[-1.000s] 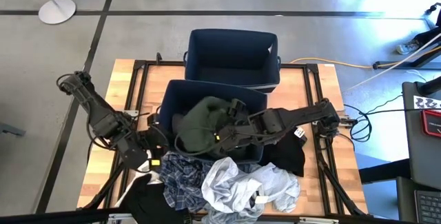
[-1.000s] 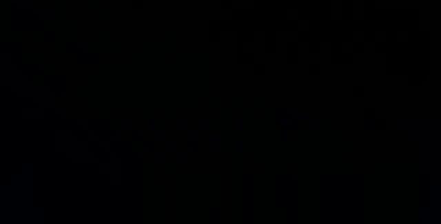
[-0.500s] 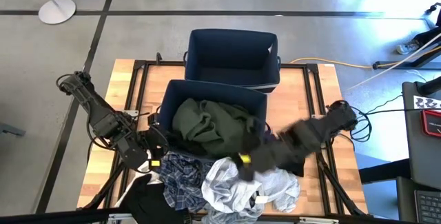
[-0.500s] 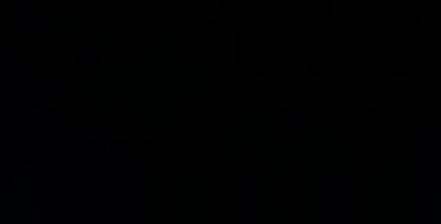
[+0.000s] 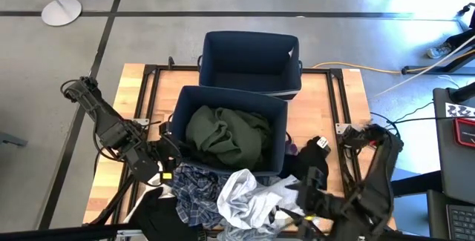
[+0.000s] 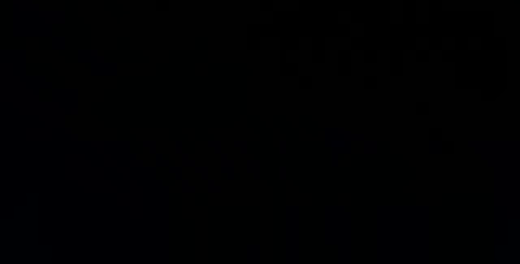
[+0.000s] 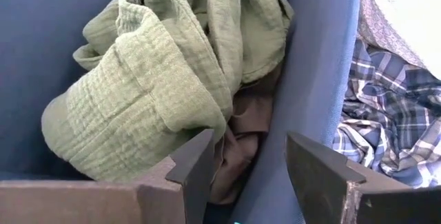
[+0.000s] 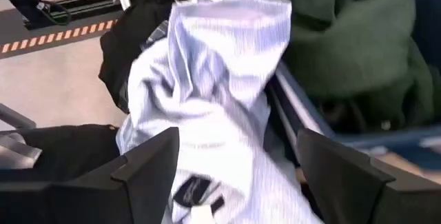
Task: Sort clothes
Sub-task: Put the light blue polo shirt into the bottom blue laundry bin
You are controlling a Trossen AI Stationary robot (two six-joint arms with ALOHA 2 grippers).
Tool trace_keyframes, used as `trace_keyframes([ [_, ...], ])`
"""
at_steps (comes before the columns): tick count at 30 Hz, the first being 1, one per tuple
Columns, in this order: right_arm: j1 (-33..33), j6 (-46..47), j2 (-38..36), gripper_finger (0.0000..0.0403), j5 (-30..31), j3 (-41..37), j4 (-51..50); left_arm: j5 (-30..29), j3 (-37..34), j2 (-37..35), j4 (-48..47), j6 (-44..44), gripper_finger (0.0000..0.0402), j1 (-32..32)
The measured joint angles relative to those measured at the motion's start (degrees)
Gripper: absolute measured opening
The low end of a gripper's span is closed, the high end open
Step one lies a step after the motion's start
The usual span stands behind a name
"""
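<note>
The olive garment (image 5: pixel 226 133) lies heaped in the near bin (image 5: pixel 278 133), filling most of it, and in the left wrist view a brown-grey cloth (image 7: pixel 238 145) is tucked under it against the bin wall. The far bin (image 5: pixel 251 63) stands just behind the near one, touching it. In front of the near bin, on the counter (image 5: pixel 338 96), the other clothes form a loose pile: the plaid shirt (image 5: pixel 197 189) on the left, the pale striped shirt (image 5: pixel 249 196) in the middle, partly over the plaid one, and a black garment (image 5: pixel 312 163) on the right. Another black garment (image 5: pixel 159 215) lies at the front edge, left of the plaid shirt. The left gripper (image 7: pixel 244 165) waits at the left corner of the near bin, its jaws open and empty, both above the bin's inside and its wall. The right gripper (image 8: pixel 234 162) hangs well above the front right part of the pile, over the striped shirt; its jaws are wide open and, as far as the blurred view shows, they hold nothing. The low view is completely dark.
</note>
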Motion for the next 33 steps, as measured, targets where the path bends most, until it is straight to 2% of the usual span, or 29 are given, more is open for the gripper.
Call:
trace_keyframes([
  [4,2.3,6.4,0.0,0.0293,1.6,-6.5,0.2,0.0,0.0,0.0,0.0,0.1,0.0166,0.0],
  [15,2.6,16.4,0.1,0.0293,-3.9,-25.8,2.8,-0.7,-3.4,-0.2,1.4,-0.3,0.0166,0.0],
  [20,2.5,14.3,0.1,0.0293,-4.7,-29.9,9.4,-0.3,-3.5,-0.7,2.7,1.3,0.0166,-0.4],
  [25,2.5,9.9,0.1,0.0293,-4.4,-30.7,15.8,0.3,-3.8,-1.6,5.8,4.6,0.0166,-1.5],
  [33,0.2,4.1,2.1,0.0293,0.9,-30.6,16.3,0.4,-3.8,-1.9,7.4,3.7,0.0166,-5.4],
])
